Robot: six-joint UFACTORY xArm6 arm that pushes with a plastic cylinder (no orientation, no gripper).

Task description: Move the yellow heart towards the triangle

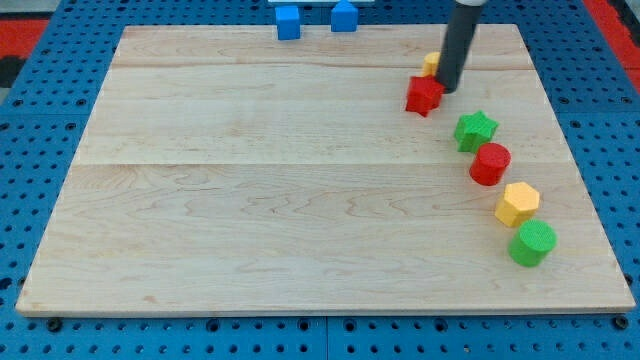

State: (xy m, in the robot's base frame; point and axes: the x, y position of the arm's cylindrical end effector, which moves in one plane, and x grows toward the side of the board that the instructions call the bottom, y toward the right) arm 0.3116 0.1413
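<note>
A yellow block (431,63) peeks out from behind my rod at the view's upper right; its shape is mostly hidden. My tip (449,90) rests on the board just right of and below it, touching or nearly touching the red star (424,95) on that star's right side. Two blue blocks stand at the board's top edge: a cube (288,22) and a block with a pointed top (344,15), which may be the triangle. Both are well to the left of the yellow block.
A green star (476,130), a red cylinder (490,163), a yellow hexagon (518,204) and a green cylinder (532,243) run in a line down the right side of the wooden board (250,200). Blue perforated table surrounds the board.
</note>
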